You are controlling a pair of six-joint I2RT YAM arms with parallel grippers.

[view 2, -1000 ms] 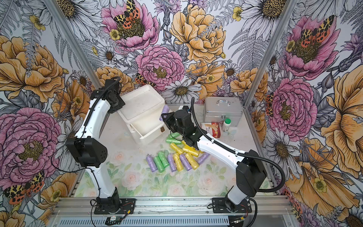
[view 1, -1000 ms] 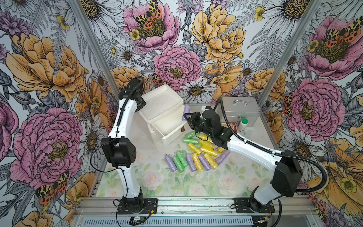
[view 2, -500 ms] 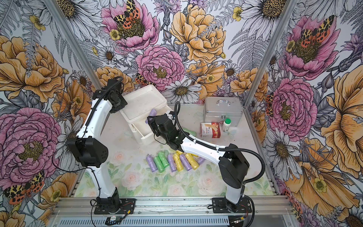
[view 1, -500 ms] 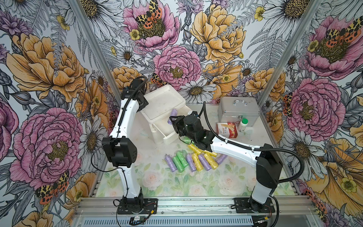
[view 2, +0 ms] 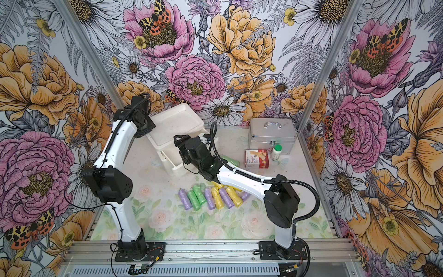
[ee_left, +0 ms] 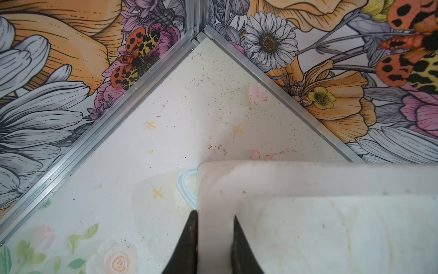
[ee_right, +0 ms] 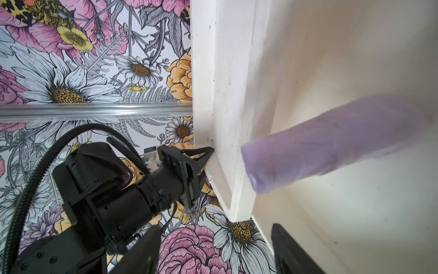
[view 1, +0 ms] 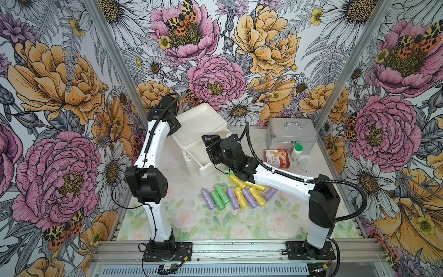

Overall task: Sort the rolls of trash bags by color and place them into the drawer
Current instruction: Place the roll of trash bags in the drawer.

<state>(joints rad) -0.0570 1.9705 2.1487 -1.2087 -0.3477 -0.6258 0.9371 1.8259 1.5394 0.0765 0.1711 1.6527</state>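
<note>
Lilac crinkly plastic roll of trash bags (ee_right: 331,142) is hanging loose just ahead of the right tool (ee_right: 214,231), whose jaws are standing parted, inside the white plastic drawer (view 1: 205,170). Beyond, the left tool (ee_left: 214,214) is pinching the cabinet rim (ee_left: 213,185). Reaching in askew, the right tool is risking snagging the drawer wall.

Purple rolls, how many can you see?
5 purple rolls. Four are on the table: one at the row's left end, two in the middle, one half under the right arm. The fifth is inside the drawer. More may be hidden.
</note>
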